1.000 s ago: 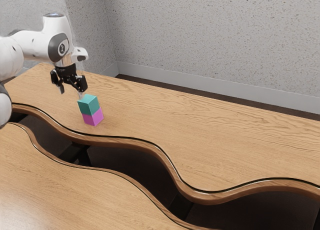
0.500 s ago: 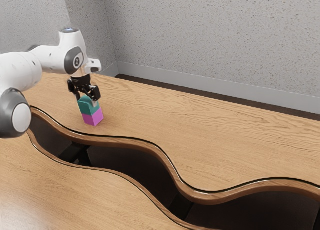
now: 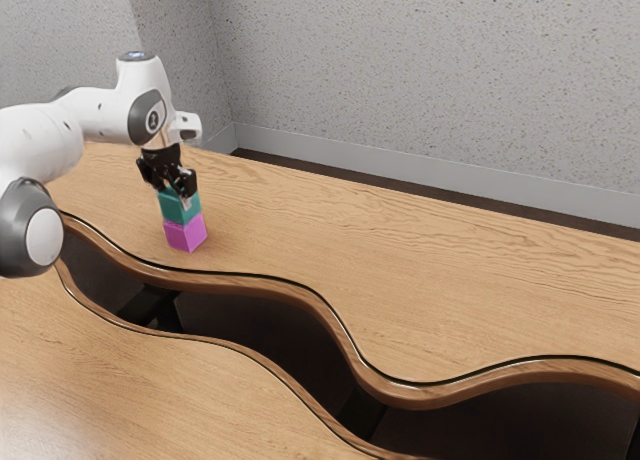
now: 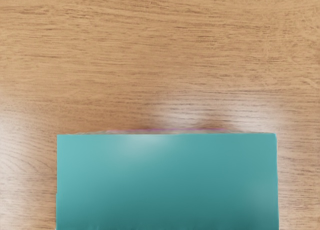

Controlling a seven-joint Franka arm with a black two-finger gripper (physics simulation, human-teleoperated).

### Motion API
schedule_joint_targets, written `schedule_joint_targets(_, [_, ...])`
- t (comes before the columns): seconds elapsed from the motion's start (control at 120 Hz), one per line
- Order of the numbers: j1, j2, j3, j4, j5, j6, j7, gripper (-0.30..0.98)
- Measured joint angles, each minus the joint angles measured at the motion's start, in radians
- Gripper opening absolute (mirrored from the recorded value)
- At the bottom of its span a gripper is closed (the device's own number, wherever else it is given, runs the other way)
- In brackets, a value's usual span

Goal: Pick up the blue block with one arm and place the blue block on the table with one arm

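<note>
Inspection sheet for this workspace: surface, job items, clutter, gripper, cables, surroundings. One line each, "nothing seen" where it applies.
Surface: wood-grain table, wavy edge, sheen near the blocks.
Job's things: blue-green block, presumably the task's blue one, directly above the magenta block; can't tell if they touch.
Clutter: nothing seen.
Gripper: black gripper shut on the blue-green block from above.
Cables: nothing seen.
Surroundings: speckled grey walls, pale baseboard, second wooden surface beyond a dark recess.
</note>
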Motion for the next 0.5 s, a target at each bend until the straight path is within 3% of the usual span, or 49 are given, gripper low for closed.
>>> schedule_joint_targets(0.3, [-0.081,-0.003,-0.049,0.033,0.008,-0.039,-0.001,0.29])
schedule_joint_targets(0.5, [-0.093,0.058,-0.098,0.032,0.01,-0.023,-0.01,0.28])
